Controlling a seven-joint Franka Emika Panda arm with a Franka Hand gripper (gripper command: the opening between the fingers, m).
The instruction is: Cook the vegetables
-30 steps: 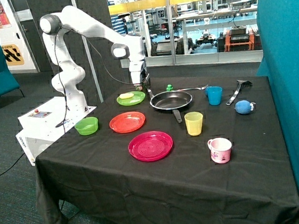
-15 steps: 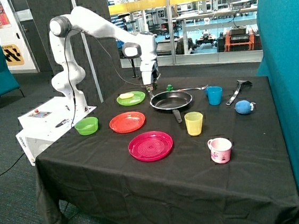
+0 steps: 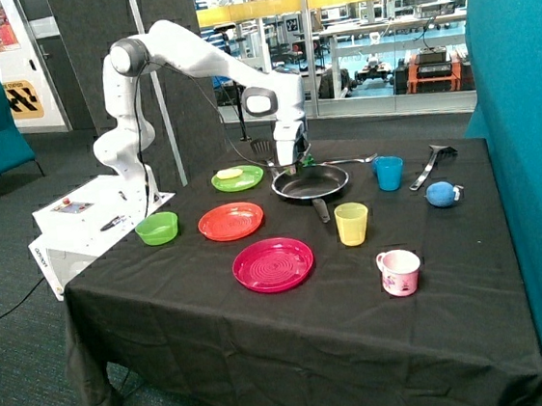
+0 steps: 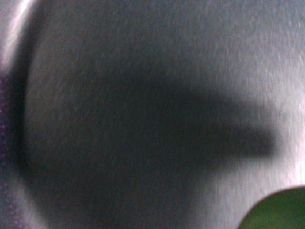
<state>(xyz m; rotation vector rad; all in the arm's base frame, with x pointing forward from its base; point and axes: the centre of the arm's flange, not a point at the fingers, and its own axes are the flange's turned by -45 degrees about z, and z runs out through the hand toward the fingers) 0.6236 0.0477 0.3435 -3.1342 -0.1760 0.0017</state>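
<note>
Gripper: the gripper (image 3: 291,165) hangs low over the near-arm rim of the frying pan (image 3: 310,182), at the far side of the table (image 3: 295,336); whether its fingers are apart or closed cannot be told from either view.

Dark green vegetable: a rounded dark green shape (image 4: 276,210) shows at the edge of the wrist view, just above the pan's grey floor (whether it is held or already resting there cannot be told). In the outside view it is hidden by the gripper.

Pale yellow vegetable: the yellow oblong piece (image 3: 230,173) lies on the green plate (image 3: 238,179), just beside the pan toward the robot's base, not in the pan.

Pan: black, round, handle pointing toward the front edge of the table; its inside fills the wrist view, with the arm's shadow across it.

Green knob: a small bright green knob (image 3: 307,159) stands just behind the pan, toward the far edge.

Other dishes: an orange plate (image 3: 230,221) and a red plate (image 3: 273,264) sit nearer the front edge; a green bowl (image 3: 157,227) is near the edge by the robot's base.

Cups: a yellow cup (image 3: 352,224) stands near the pan handle, a blue cup (image 3: 390,172) beside the pan, a pink mug (image 3: 399,272) closest to the front edge.
</note>
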